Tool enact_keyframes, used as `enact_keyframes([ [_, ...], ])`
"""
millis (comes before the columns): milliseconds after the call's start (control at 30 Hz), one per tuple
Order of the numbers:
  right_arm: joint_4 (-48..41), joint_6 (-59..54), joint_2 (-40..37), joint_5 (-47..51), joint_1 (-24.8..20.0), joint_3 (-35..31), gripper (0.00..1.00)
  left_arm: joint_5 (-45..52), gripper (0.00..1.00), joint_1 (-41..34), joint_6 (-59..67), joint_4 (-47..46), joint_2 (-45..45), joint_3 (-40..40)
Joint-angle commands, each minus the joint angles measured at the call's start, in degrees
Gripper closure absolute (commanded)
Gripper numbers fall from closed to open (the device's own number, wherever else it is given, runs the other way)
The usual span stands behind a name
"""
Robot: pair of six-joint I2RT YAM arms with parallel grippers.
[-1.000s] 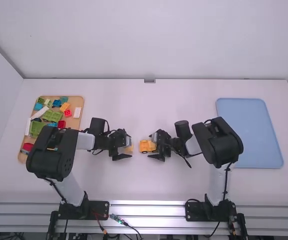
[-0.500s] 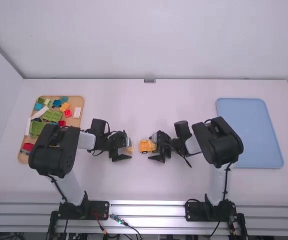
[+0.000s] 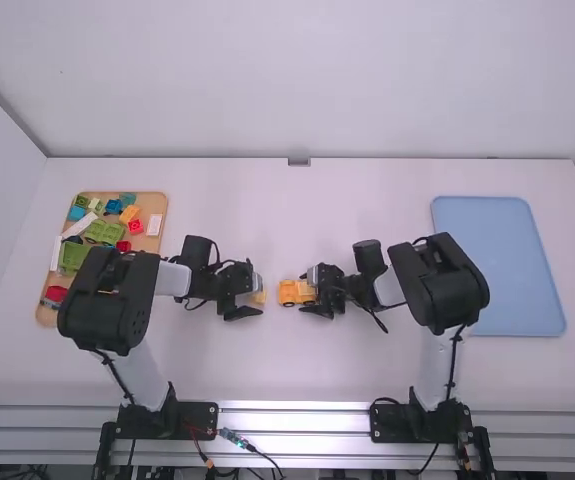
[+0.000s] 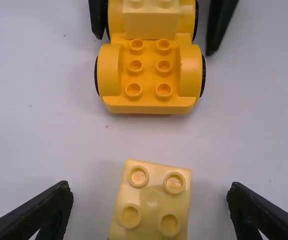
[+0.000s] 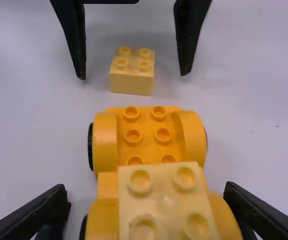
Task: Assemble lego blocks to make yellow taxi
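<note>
And here I see the orange-yellow chassis point(image 5: 149, 132) upright on black wheels point(image 5: 90, 145), mid-table point(image 3: 287, 365), a pale yellow studded block point(image 5: 165, 200) seated toward its right end, and a loose four-stud block point(image 4: 154, 197), studs up, just off its left end

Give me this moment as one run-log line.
left gripper: open around loose pale brick | right gripper: open around yellow car base | second pale brick: on base | loose brick: unattached
</note>
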Motion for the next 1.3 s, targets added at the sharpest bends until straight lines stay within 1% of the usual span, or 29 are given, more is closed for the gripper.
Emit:
enact_keyframes([
  [0,-1.1,0.1,0.8,-2.1,-0.7,0.6,0.32,0.7,0.20,0.0,0.2,-0.1,0.8,0.3],
  [33,-1.5,-0.1,0.8,-2.4,-0.9,0.8,0.33,0.7,0.21,0.0,0.2,-0.1,0.8,0.4],
  [100,-2.8,-0.2,0.8,-2.8,-1.0,1.3,0.40,0.7,0.23,0.0,0.4,-0.2,0.8,0.5],
  [267,-3.0,-0.3,0.8,-2.6,-0.3,1.4,0.41,0.7,0.23,0.1,0.4,0.0,0.8,0.5],
  [300,-3.0,-0.3,0.8,-2.6,-0.3,1.3,0.44,0.7,0.24,0.1,0.4,0.1,0.8,0.5],
  [333,-2.7,-0.7,0.8,-2.6,-0.3,1.1,0.43,0.7,0.23,0.0,0.4,0.1,0.8,0.5],
  [400,-2.9,-2.0,0.8,-2.4,-0.5,0.8,0.47,0.7,0.23,0.1,0.4,0.2,0.8,0.5],
  [600,-3.1,-2.0,0.8,-2.5,-0.8,0.9,0.49,1.0,0.27,-0.1,0.2,-0.3,0.8,1.3],
  [667,-3.1,-2.0,0.8,-2.4,-0.8,0.8,0.49,1.2,0.30,-0.1,0.3,-0.3,0.8,1.6],
  [1000,-3.5,-2.0,0.8,-2.3,-0.8,0.9,0.49,1.1,0.36,0.0,0.4,-0.2,0.8,1.4],
  [1067,-3.4,-2.0,0.8,-2.3,-0.6,0.9,0.49,0.7,0.40,0.1,0.1,-0.4,0.8,1.6],
  [1267,-3.5,-2.0,0.8,-2.0,-0.6,0.9,0.49,0.7,0.44,0.2,0.0,-0.5,0.8,1.5],
])
